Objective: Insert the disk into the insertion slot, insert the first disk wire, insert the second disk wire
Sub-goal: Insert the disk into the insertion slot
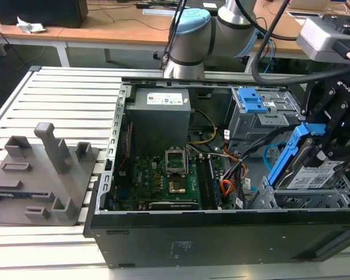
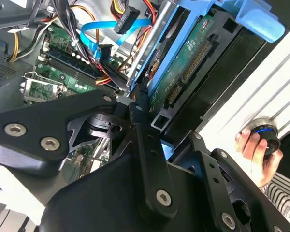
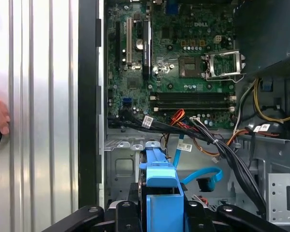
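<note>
On the exterior view's left, a grey moulded plastic fixture (image 1: pixel 44 175) stands on the white slatted metal surface (image 1: pixel 58 99). Beside it is the open black computer case (image 1: pixel 221 239), holding a grey power supply box (image 1: pixel 160 114) and a green motherboard (image 1: pixel 163 178). Further right, a slim light blue cable (image 3: pixel 203 172) curls inside the case, and its small dark plug (image 3: pixel 205 185) hangs free.

At the exterior view's right, the flat rectangular silver-black disk (image 1: pixel 309 178) tilts steeply. Its lower end is at the insertion slot (image 1: pixel 341 189), the low grey perforated sheet-metal bay, and its upper end is raised. It is not yet seated. The black tool (image 3: pixel 162 215) is pressed onto the disk, one finger on each side of its bright blue plastic carrier (image 1: pixel 287 154).

The disk is probably dense and heavy for its size, fully rigid, and easily damaged by knocks. The carrier's plastic looks smooth and likely flexes a little, so a tilted hold lets the weight lever against the pinch. The carrier's long side rails seem the safest place to hold, clear of the exposed electronics.

From left to right, the blue carrier rail frames a white label on the dark metal body. In the second wrist view, the underside is a green circuit board (image 2: pixel 186 67) with a row of connector contacts.
</note>
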Motion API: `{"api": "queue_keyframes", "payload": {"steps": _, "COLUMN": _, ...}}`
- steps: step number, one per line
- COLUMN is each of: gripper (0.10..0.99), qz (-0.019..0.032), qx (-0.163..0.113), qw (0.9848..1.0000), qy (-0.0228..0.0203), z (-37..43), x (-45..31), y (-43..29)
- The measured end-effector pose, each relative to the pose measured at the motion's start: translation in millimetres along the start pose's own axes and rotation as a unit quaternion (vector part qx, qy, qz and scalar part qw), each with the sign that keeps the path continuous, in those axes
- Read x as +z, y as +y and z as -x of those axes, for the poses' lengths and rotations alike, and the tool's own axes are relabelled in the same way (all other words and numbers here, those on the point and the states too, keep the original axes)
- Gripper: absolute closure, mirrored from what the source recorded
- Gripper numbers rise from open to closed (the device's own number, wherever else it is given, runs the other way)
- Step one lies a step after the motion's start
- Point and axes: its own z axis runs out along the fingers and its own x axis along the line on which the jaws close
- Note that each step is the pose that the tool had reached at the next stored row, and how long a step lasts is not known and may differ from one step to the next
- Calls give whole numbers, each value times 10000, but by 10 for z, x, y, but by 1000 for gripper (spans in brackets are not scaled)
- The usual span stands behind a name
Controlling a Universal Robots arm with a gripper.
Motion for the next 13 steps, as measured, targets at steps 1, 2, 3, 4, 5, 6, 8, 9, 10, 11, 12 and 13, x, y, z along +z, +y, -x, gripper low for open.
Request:
{"api": "queue_keyframes", "payload": {"steps": 1, "gripper": 725, "qz": 0, "qx": 0, "qw": 10000, "qy": 0, "z": 0, "x": 32, "y": -1}}
{"api": "queue_keyframes", "payload": {"steps": 2, "gripper": 725, "qz": 0, "qx": 0, "qw": 10000, "qy": -1, "z": 0, "x": 65, "y": -3}}
{"api": "queue_keyframes", "payload": {"steps": 3, "gripper": 725, "qz": 0, "qx": 0, "qw": 10000, "qy": 1, "z": 1, "x": 80, "y": -3}}
{"api": "queue_keyframes", "payload": {"steps": 4, "gripper": 725, "qz": 0, "qx": 0, "qw": 10000, "qy": 1, "z": 0, "x": 80, "y": -3}}
{"api": "queue_keyframes", "payload": {"steps": 5, "gripper": 725, "qz": 0, "qx": 0, "qw": 10000, "qy": 1, "z": 0, "x": 81, "y": -3}}
{"api": "queue_keyframes", "payload": {"steps": 6, "gripper": 725, "qz": 0, "qx": 0, "qw": 10000, "qy": 0, "z": 0, "x": 82, "y": -3}}
{"api": "queue_keyframes", "payload": {"steps": 8, "gripper": 725, "qz": 0, "qx": 1, "qw": 10000, "qy": 1, "z": 0, "x": 82, "y": -3}}
{"api": "queue_keyframes", "payload": {"steps": 9, "gripper": 714, "qz": 0, "qx": 0, "qw": 10000, "qy": 1, "z": 0, "x": 82, "y": -3}}
{"api": "queue_keyframes", "payload": {"steps": 10, "gripper": 651, "qz": 0, "qx": 0, "qw": 10000, "qy": 0, "z": 0, "x": 83, "y": -3}}
{"api": "queue_keyframes", "payload": {"steps": 11, "gripper": 651, "qz": 0, "qx": 0, "qw": 10000, "qy": 0, "z": 0, "x": 84, "y": -3}}
{"api": "queue_keyframes", "payload": {"steps": 12, "gripper": 651, "qz": 0, "qx": 0, "qw": 10000, "qy": 0, "z": 0, "x": 83, "y": -3}}
{"api": "queue_keyframes", "payload": {"steps": 13, "gripper": 667, "qz": 0, "qx": 0, "qw": 10000, "qy": 0, "z": 0, "x": 83, "y": -3}}
